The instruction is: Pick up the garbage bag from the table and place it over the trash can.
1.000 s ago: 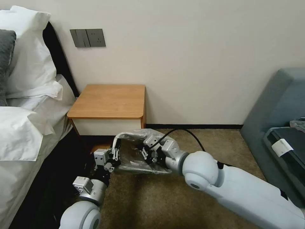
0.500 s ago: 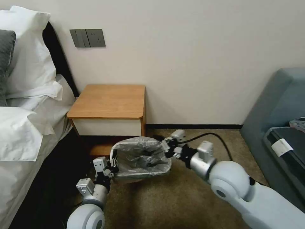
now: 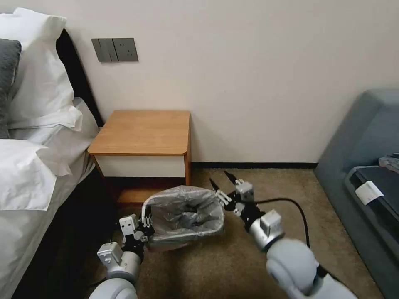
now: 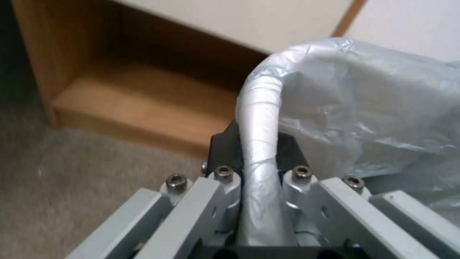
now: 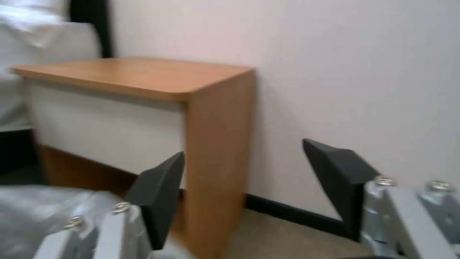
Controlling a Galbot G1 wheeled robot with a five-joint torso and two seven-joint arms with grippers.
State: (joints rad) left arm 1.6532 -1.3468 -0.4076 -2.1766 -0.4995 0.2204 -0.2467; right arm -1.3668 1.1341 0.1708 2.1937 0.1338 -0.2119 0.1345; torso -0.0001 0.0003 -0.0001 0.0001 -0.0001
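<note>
Your bag (image 3: 183, 211) lined the can (image 3: 188, 238), which was held above the carpet (image 3: 216, 270) before the table (image 3: 143, 131). Your left gripper (image 4: 256, 158) pinched the bag-wrapped rim. Your right gripper (image 3: 221, 181) hung beside the can, fingers spread, holding nothing.

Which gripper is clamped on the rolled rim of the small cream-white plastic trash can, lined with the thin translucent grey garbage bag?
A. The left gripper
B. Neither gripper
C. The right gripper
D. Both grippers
A. The left gripper is shut on the bag-wrapped rim of the trash can under the garbage bag, while the right gripper hangs open beside the can, its fingers apart and holding nothing.
</note>
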